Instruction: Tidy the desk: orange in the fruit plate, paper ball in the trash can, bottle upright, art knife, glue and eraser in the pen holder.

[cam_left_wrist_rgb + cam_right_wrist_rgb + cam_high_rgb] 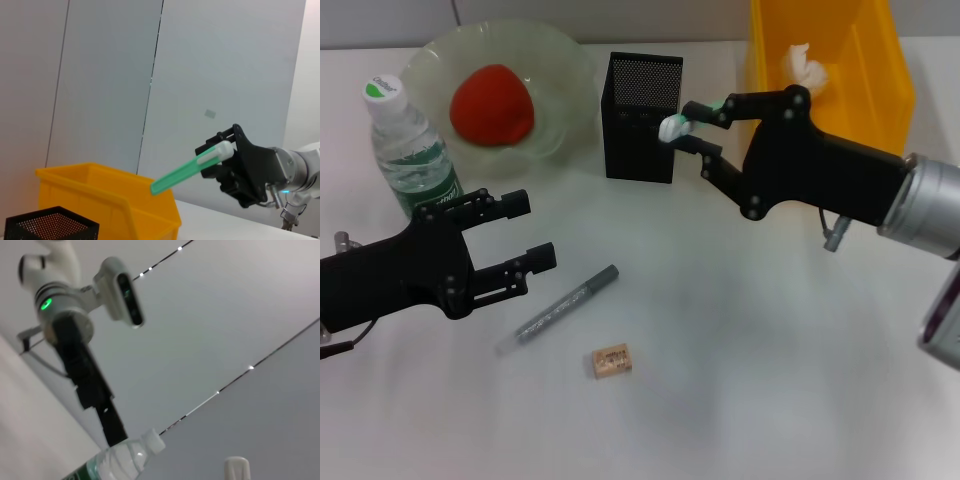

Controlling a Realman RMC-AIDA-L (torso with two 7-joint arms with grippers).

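Glue [673, 126] | pinched between right gripper [692, 125] fingers, beside pen holder [642, 117] | left gripper [525, 232] fingers apart, holding nothing

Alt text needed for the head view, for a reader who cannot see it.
The right gripper holds a green-and-white glue stick beside the black mesh pen holder. The open left gripper hovers near a grey art knife and an eraser; the bottle stands upright by the plate holding the orange.

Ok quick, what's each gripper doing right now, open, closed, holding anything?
Left gripper: open, empty, above the table near the art knife.
Right gripper: shut on the glue stick, beside the pen holder.
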